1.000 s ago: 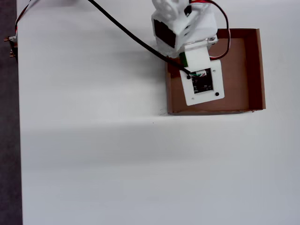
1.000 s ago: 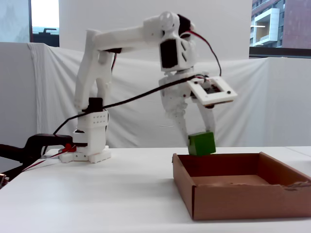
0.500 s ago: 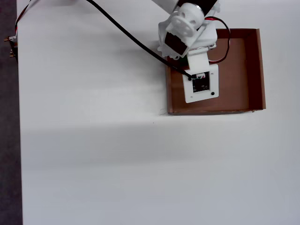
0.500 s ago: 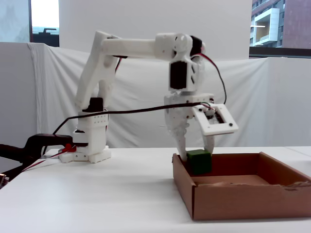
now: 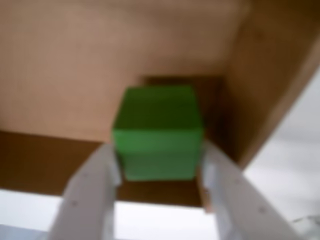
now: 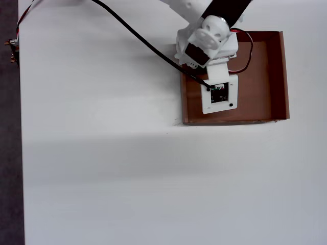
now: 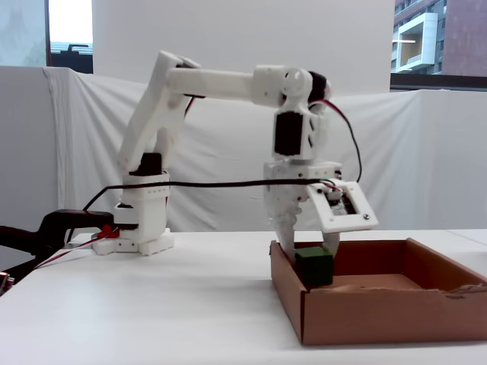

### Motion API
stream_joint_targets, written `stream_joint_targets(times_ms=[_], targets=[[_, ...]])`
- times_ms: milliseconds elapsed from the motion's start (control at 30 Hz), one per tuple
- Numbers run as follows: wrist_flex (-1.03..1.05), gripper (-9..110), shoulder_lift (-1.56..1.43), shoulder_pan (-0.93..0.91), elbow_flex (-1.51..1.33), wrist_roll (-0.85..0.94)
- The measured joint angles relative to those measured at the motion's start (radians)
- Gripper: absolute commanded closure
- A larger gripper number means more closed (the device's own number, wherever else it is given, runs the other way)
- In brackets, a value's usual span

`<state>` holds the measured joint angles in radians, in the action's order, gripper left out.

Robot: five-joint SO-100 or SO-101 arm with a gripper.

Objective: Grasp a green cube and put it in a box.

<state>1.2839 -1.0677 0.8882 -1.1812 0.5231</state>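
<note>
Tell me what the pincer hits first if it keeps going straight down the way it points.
Likely the box floor: the pincer, shut on the green cube, points down into it, so the cube would touch first. Remaining gap unclear.

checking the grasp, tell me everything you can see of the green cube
The green cube is a small solid block with plain matte bright-green faces, no markings. It sits squarely between the white fingers of the gripper, one against each side. In the fixed view it hangs inside the box, near its left wall; whether it touches the floor cannot be told. The arm hides it in the overhead view.
</note>
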Motion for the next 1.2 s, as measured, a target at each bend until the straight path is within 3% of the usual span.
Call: stream_joint_targets(times_ms=[233,733,1200], targets=[[0.0,81,0.014,0.003,0.002,0.0],[0.0,81,-0.011,-0.008,0.002,-0.003],[0.006,81,-0.454,-0.235,-0.342,0.052]])
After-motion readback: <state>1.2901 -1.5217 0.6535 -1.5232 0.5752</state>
